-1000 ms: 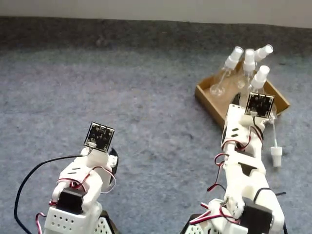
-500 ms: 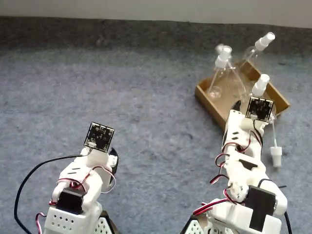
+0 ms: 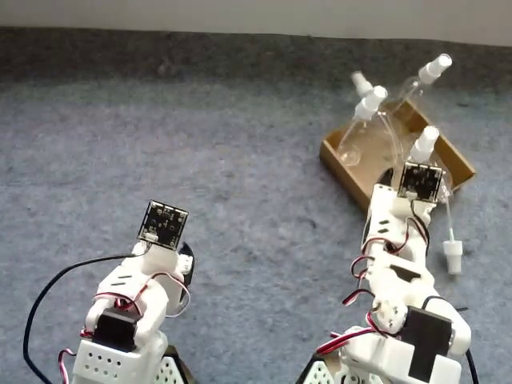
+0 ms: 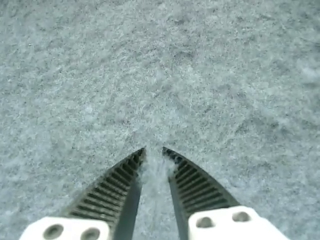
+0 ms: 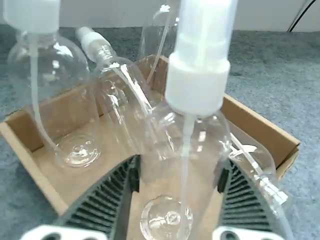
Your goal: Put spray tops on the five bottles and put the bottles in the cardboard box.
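Bottles (image 3: 358,132), left to right: found left gripper (image 4: 153,152) nearly closed on nothing over carpet (image 4: 150,60); counted three capped, leaning in cardboard box (image 3: 336,156); saw fourth bottle (image 5: 185,130) upright between right gripper's open fingers in box; noted one spray top (image 3: 454,256) loose on carpet, so judged a fifth outstanding.

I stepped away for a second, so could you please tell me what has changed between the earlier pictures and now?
The right claw, half open around a bottle, lowered slightly within the cardboard box. The others behind it fanned out: two bottles tipped left, and the third bottle leaned farther right. The left arm and the loose spray top stayed put.
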Controlling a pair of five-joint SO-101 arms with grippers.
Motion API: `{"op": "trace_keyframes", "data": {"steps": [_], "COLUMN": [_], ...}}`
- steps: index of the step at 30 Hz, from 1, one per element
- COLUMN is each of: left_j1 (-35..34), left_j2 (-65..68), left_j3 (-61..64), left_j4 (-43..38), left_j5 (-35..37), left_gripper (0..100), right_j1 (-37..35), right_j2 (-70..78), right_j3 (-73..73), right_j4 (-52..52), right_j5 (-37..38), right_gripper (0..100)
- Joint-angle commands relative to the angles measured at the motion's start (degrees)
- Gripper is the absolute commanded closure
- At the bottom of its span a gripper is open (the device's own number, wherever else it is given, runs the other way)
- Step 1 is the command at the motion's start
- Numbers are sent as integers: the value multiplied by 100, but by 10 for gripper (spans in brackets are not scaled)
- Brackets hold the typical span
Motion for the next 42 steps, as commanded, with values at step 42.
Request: {"op": "trace_keyframes", "data": {"steps": [42], "left_j1": [-84], "left_j2": [-31], "left_j3": [549], "left_j4": [-721], "left_j5": [-26], "left_gripper": [994], "right_j1": [-57], "right_j2": [-66], "right_j3": [382], "right_j4": [4], "right_j5": [220], "right_gripper": [721]}}
